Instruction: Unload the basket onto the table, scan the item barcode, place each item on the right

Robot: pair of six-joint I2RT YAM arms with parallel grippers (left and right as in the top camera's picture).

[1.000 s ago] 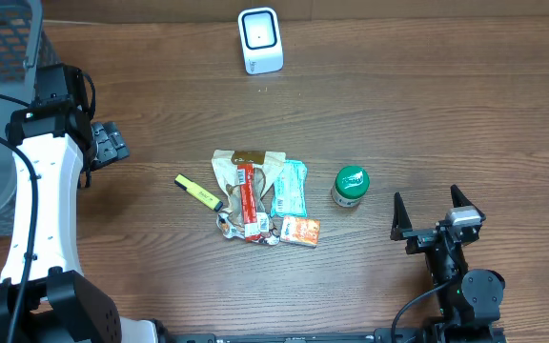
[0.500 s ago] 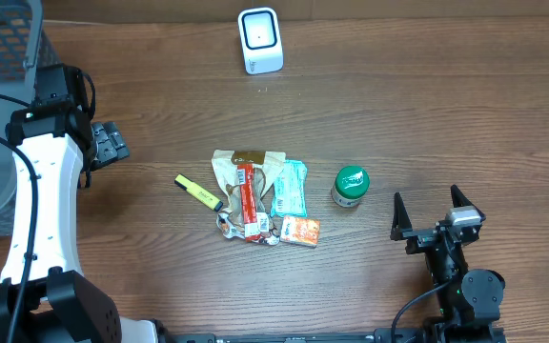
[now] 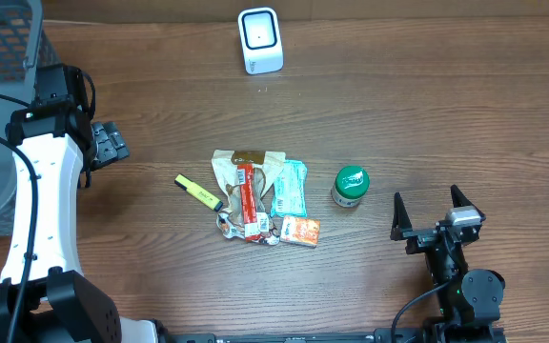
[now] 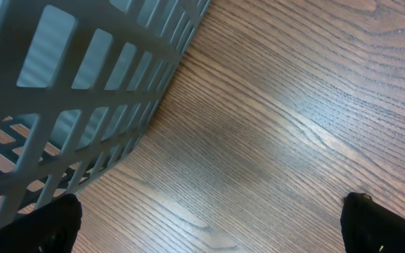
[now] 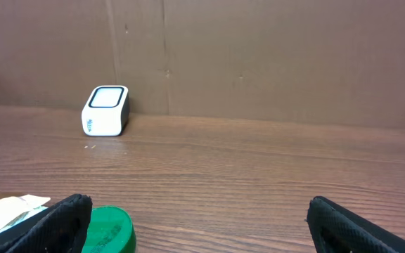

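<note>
Several items lie mid-table: a yellow highlighter (image 3: 197,192), a red snack bar on crumpled wrappers (image 3: 247,197), a teal packet (image 3: 290,188), a small orange box (image 3: 300,231) and a green-lidded jar (image 3: 351,185). The white barcode scanner (image 3: 260,40) stands at the far edge and also shows in the right wrist view as the scanner (image 5: 106,111). My right gripper (image 3: 433,211) stands open, raised, to the right of the jar, whose lid (image 5: 107,228) sits by its left finger. My left gripper (image 3: 108,143) stands open over bare wood (image 4: 209,228) at the far left, holding nothing.
A grey slatted basket (image 3: 3,38) fills the far left corner; its wall (image 4: 62,91) rises close beside my left gripper. A brown cardboard wall (image 5: 259,56) backs the table behind the scanner.
</note>
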